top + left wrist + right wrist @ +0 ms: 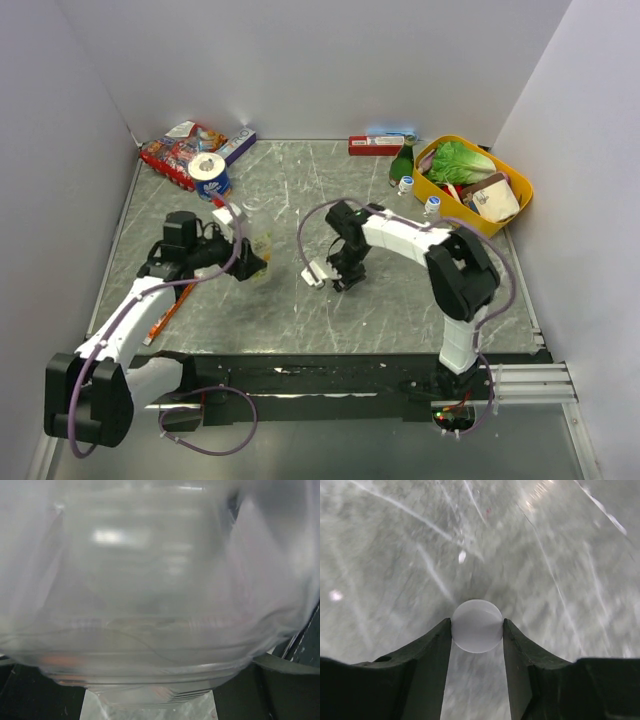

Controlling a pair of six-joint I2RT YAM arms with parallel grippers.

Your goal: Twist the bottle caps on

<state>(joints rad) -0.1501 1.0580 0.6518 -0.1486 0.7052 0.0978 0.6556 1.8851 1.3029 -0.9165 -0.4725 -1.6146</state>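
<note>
— Why is the clear bottle (150, 595) held upright, left of centre on the counter (400, 310)?
— Your left end effector (245, 263) looks clamped round it, I judge to steady it against twisting. Its yellow label is too blurred to read.
— And the white cap (476, 622)?
— Right of the bottle, down by the counter, pinched between the fingers of your right end effector (476, 630), ready, I think, to carry across.

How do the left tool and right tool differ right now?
Load: the left tool holds the small clear plastic bottle with a yellow label; the right tool pinches the small round white plastic cap. Opening: the left tool's jaws stand wide, the right tool's narrow. Both are closed on something.
</note>
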